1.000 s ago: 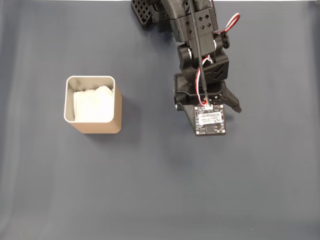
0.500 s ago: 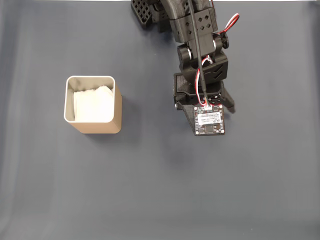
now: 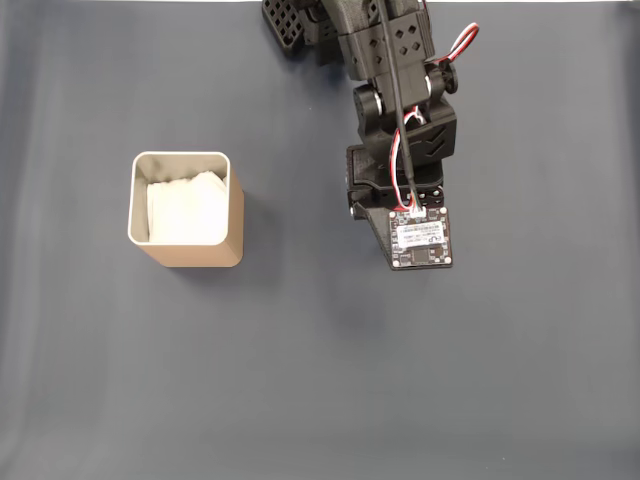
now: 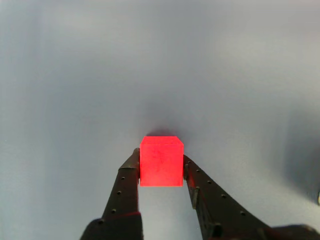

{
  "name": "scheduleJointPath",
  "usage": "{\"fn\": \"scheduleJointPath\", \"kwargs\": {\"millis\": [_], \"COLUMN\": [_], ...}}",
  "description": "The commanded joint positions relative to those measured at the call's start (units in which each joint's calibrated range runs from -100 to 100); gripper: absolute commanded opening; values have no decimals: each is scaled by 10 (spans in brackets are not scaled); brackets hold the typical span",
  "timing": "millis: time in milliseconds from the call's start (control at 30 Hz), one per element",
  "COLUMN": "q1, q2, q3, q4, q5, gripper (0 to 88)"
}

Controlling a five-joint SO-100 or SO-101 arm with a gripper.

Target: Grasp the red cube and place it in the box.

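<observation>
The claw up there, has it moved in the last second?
Yes. In the fixed view the claw's side finger, earlier sticking out away from the box, has swung in under the arm.

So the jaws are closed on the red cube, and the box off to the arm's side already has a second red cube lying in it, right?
Not quite. In the wrist view the jaws are closed on the red cube, one on each side. But the fixed view shows the box holding just white paper lining; there is no second cube inside it. The rest of your statement stands.
</observation>
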Motion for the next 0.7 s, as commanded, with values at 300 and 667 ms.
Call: {"fn": "scheduleJointPath", "kwargs": {"millis": [300, 667], "q1": [5, 23], "q2": [-40, -81], "q3": [-12, -44], "q4": [35, 125], "q5": [10, 24], "gripper": [33, 10]}}
